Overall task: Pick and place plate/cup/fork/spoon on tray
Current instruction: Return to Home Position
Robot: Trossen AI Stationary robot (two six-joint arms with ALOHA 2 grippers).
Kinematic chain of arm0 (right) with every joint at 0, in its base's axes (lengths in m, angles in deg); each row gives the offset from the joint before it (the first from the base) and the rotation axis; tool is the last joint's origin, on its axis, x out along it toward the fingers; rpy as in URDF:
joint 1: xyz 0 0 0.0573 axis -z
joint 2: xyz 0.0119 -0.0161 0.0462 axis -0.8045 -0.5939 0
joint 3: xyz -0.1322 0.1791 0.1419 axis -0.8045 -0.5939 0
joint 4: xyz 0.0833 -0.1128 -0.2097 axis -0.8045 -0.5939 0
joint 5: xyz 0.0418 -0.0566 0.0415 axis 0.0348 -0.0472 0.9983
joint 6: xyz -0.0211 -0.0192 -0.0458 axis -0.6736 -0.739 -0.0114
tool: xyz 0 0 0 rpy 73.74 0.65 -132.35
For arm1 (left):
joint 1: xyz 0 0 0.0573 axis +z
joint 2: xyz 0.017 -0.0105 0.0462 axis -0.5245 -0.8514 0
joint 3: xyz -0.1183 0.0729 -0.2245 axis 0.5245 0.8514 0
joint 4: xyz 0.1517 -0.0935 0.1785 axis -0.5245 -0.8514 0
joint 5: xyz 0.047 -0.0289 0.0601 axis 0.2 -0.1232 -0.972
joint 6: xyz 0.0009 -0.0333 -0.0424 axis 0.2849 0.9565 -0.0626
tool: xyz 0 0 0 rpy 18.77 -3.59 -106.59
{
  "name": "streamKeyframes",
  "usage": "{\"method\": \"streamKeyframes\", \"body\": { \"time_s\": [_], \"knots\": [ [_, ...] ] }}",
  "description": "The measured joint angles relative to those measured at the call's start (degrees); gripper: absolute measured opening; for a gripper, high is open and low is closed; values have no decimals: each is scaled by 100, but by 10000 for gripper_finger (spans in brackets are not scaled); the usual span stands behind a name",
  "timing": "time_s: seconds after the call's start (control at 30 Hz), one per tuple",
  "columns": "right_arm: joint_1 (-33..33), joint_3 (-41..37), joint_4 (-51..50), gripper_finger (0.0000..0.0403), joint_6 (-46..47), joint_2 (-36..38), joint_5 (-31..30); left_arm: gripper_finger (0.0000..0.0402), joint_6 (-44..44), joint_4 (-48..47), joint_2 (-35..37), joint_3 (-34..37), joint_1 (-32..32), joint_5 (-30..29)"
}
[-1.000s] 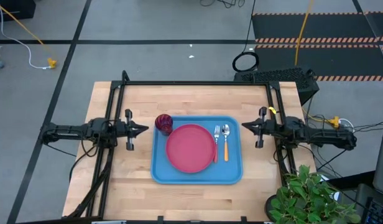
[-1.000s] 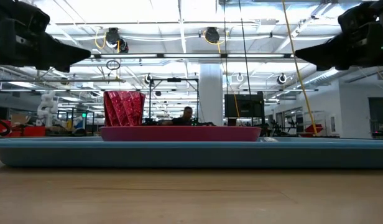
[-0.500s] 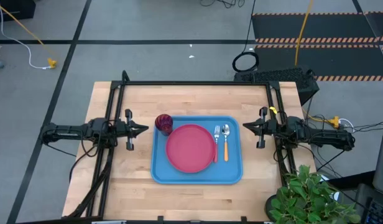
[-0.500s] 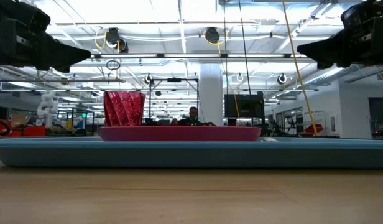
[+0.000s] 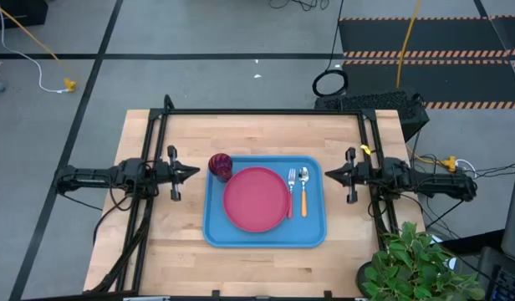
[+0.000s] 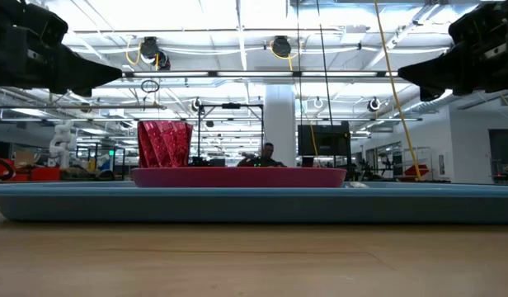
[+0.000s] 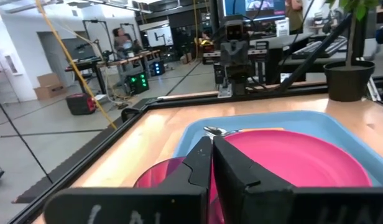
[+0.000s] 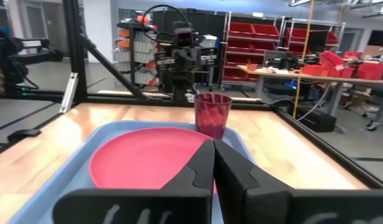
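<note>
Closed on nothing at both ends: fingers pressed together at the left gripper (image 5: 193, 173), raised over bare table (image 5: 174, 251) just beside the left rim of the tray (image 5: 266, 243), and likewise at the right gripper (image 5: 328, 173), just beside the right rim. Pointed at each other across the load. Carried on the tray: plate (image 5: 256, 199) in the middle, cup (image 5: 220, 165) in the corner nearest the left gripper, fork (image 5: 290, 191) and spoon (image 5: 303, 191) side by side right of the plate. Judged complete as to placing. Called only for a level retreat outward, above cup height, fingers closed. Offered open wood on each flank. Bounded by the black frame rail (image 5: 266, 112) along the table's edges, with a potted plant (image 5: 416, 263) close by the right arm.
</note>
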Motion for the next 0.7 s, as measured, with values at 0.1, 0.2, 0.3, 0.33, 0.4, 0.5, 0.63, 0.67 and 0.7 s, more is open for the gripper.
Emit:
{"method": "streamKeyframes", "body": {
  "time_s": [0.1,0.2,0.3,0.33,0.4,0.5,0.63,0.67,0.7],
  "knots": [
    [-122,0,-2,0,64,1,-38,20,85,-2,-3,-2,0,-11],
    [-263,0,-4,0,90,-2,-228,20,161,-4,-11,-2,0,-13],
    [-369,0,-10,0,57,-10,-304,21,207,-6,-11,-2,0,-17],
    [-387,0,-16,0,55,-12,-308,21,215,-7,-11,-2,0,-17],
    [-406,0,-23,0,39,-11,-313,21,286,-8,-11,-2,0,-23],
    [-410,0,-28,0,-28,-12,-318,21,557,-2,-11,-2,0,-36],
    [-408,0,-40,0,-26,-12,-325,7,763,-29,-11,-4,-3,57],
    [-408,0,-31,0,-31,-12,-326,5,831,-42,-11,-4,-16,150],
    [-408,0,-21,0,-35,-12,-326,5,877,-57,-11,-7,-29,243]
  ]
}}
